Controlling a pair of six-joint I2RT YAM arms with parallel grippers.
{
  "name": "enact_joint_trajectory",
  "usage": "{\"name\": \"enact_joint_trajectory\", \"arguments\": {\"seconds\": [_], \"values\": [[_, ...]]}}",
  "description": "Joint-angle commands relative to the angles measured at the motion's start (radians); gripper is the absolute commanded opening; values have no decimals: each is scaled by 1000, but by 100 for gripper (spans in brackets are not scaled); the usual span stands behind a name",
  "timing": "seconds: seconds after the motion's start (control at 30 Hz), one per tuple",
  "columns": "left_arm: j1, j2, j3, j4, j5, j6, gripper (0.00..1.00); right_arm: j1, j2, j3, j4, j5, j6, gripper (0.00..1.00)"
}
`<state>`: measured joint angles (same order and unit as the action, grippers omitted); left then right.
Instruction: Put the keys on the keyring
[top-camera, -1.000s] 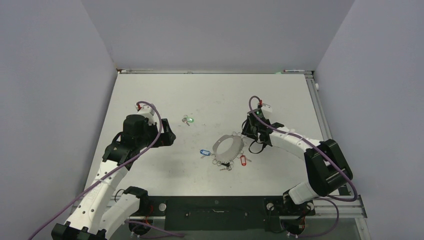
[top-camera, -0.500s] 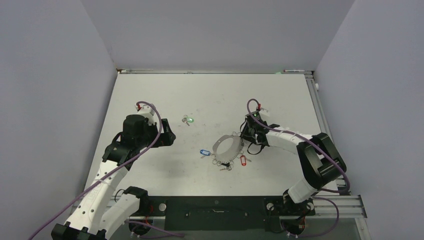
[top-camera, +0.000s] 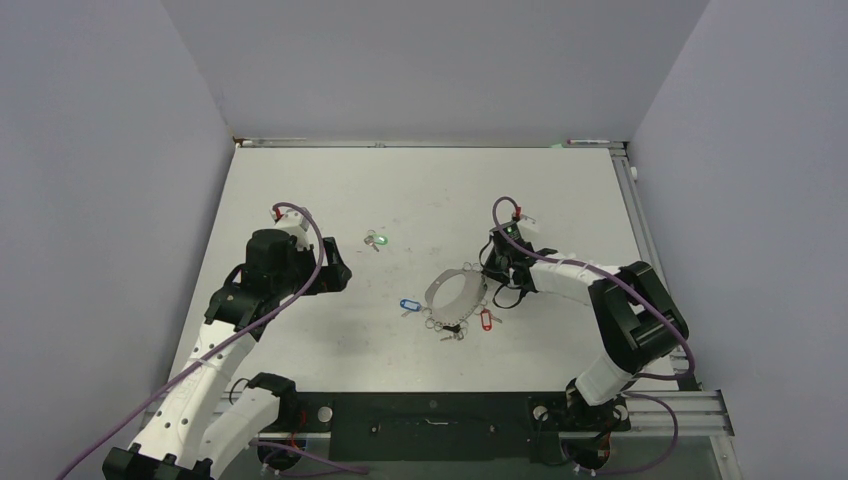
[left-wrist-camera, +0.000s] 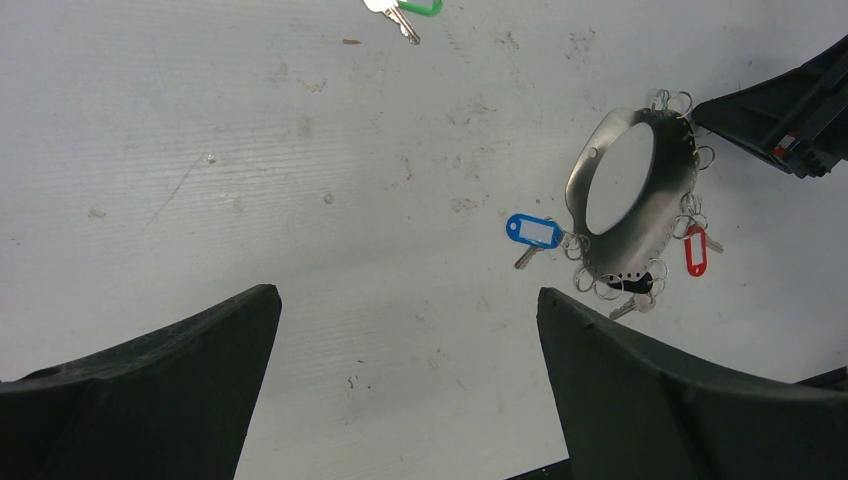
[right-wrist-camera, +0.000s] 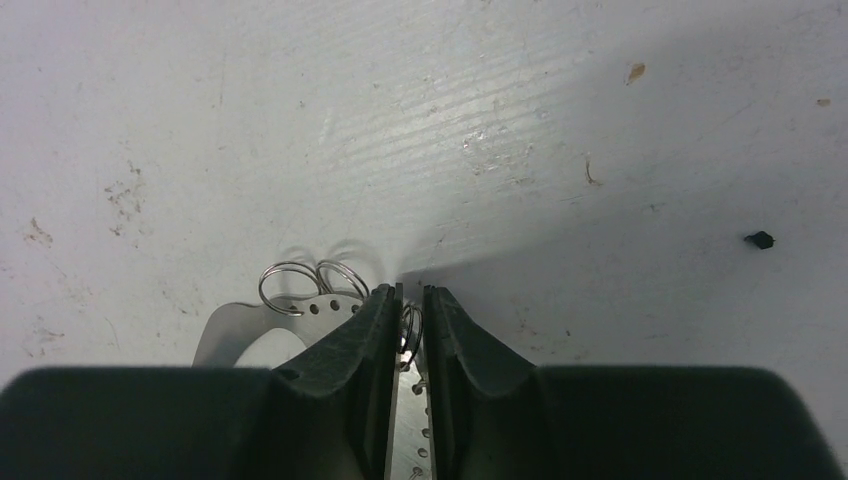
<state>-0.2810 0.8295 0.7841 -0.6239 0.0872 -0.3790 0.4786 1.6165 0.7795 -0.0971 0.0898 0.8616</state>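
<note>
The keyring (top-camera: 446, 286) is a flat silver oval band with small split rings along its rim, at the table's middle. My right gripper (top-camera: 487, 273) is shut on its right rim, and the band (right-wrist-camera: 405, 425) and a split ring (right-wrist-camera: 410, 325) sit between the fingers. A blue-tagged key (top-camera: 407, 305) and a red-tagged key (top-camera: 486, 320) hang at the ring's near rim. A green-tagged key (top-camera: 376, 240) lies loose on the table, far left of the ring. My left gripper (top-camera: 335, 272) is open and empty above the table, left of the ring (left-wrist-camera: 580, 185).
Grey walls stand along the table's left, back and right sides. A metal rail (top-camera: 640, 215) runs along the right edge. The arm bases and a black bar (top-camera: 430, 410) sit at the near edge. A small dark speck (right-wrist-camera: 759, 239) lies on the table.
My right arm's elbow has swung left and closer in, and its gripper has come down and closed on the keyring's rim. The left arm has not moved.
</note>
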Motion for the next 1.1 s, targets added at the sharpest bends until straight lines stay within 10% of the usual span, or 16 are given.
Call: {"name": "enact_joint_trajectory", "arguments": {"seconds": [0.0, 0.77, 1.07], "values": [[-5, -7, 36, 51, 2, 17, 100, -1, 14, -5, 7, 19, 5, 12], [-17, -171, -91, 346, 98, -86, 87, 75, -264, 165, -234, 19, 59, 5], [-296, -122, -71, 567, -165, -59, 85, 101, -410, 301, -440, 53, 221, 5]]}}
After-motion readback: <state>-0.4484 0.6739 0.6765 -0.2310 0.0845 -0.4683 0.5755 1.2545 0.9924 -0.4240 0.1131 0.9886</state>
